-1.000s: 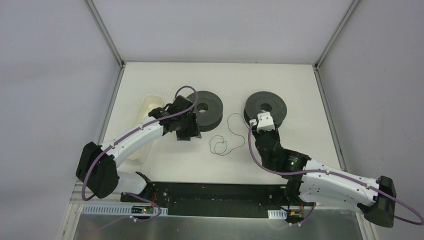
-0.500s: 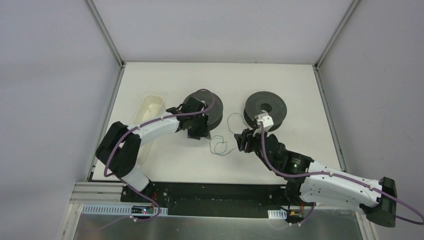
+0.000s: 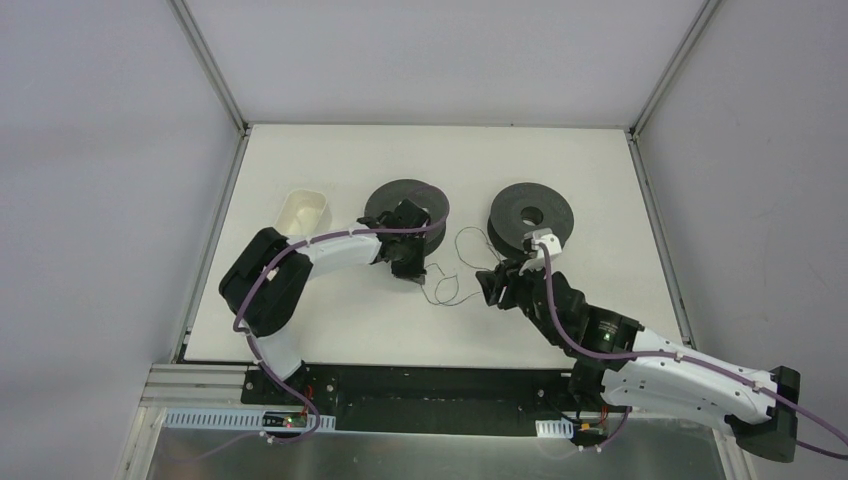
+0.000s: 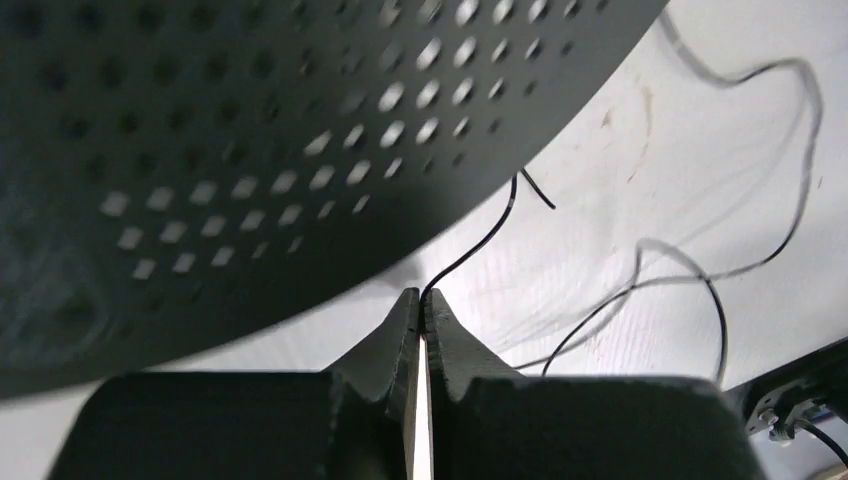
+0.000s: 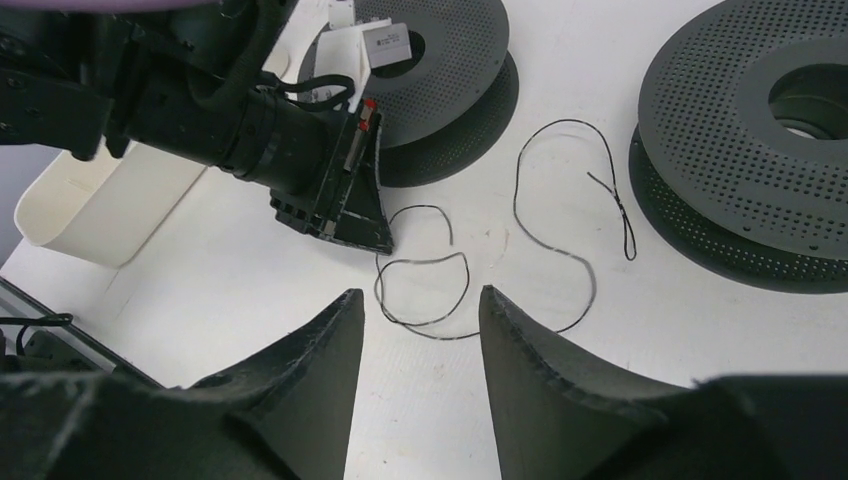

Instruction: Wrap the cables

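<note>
The cable [image 3: 447,297] is a thin dark wire lying in loose curls on the white table between two black perforated spools. My left gripper [image 3: 412,268] sits at the near edge of the left spool [image 3: 405,205]. In the left wrist view its jaws [image 4: 422,295] are shut on one end of the cable [image 4: 480,240], which rises from the tips toward the spool's rim [image 4: 250,130]. My right gripper [image 5: 420,292] hovers open just short of a cable loop [image 5: 430,261], touching nothing. The right spool [image 5: 760,130] lies past the wire's far end.
A white tray [image 3: 302,210] stands left of the left spool, behind my left arm. The table's near edge meets a black mounting rail [image 3: 430,385]. Grey walls close in both sides.
My left arm stretched right along the spool's front, and its jaws went from open to shut on the cable end. The wire's loop shifted slightly. My right gripper moved left and slightly back.
</note>
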### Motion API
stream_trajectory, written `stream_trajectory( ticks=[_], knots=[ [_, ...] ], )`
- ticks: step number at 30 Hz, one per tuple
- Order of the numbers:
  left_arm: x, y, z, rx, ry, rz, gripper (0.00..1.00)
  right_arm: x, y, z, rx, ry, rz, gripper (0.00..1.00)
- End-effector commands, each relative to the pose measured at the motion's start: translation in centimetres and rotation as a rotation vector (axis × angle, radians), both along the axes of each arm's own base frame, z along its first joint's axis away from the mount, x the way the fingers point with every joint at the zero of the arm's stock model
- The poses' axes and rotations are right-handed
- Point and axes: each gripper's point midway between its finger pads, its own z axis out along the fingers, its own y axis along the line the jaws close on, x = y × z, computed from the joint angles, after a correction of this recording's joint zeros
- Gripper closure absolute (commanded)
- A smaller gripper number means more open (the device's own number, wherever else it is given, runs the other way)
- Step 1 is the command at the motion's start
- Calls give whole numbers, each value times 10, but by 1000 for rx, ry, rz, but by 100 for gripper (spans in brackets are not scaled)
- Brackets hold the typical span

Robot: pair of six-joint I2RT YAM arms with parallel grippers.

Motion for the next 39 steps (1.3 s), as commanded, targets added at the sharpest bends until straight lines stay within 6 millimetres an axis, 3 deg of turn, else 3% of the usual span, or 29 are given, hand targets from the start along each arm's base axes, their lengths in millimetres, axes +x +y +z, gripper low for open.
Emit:
stream_trajectory(
  ticks=[1, 6, 10, 13, 18, 22, 25, 27, 31, 34, 38, 39],
  knots=[
    [-6, 7, 45, -18, 13, 118, 100, -7, 14, 15, 32, 4, 72, 51],
    [-27, 11, 94, -177, 44, 278, 100, -21, 55, 30, 24, -91, 299, 53],
    [-34, 26, 118, -247, 29, 418, 100, -29, 90, 31, -32, -170, 461, 55],
    [-39, 26, 136, -316, 43, 476, 100, -35, 114, 29, -58, -257, 554, 49],
    [-46, 21, 157, -399, 89, 511, 100, -24, 132, 28, -190, -446, 552, 39],
    [-49, 17, 168, -435, 106, 502, 100, -11, 141, 18, -333, -519, 536, 38],
    [-50, 18, 174, -446, 96, 500, 100, -1, 141, 3, -441, -543, 515, 43],
    [-51, 22, 178, -449, 82, 506, 100, 5, 136, -5, -490, -548, 482, 52],
    [-53, 26, 188, -471, 55, 502, 100, 16, 121, -3, -508, -548, 386, 98],
    [-51, 28, 202, -477, -14, 445, 99, 8, 116, 3, -460, -509, 404, 100],
    [-42, 35, 232, -420, -237, 237, 67, -16, 113, 20, -299, -366, 495, 100],
    [-39, 40, 239, -385, -317, 175, 63, -21, 111, 23, -256, -316, 516, 100]
  ],
)
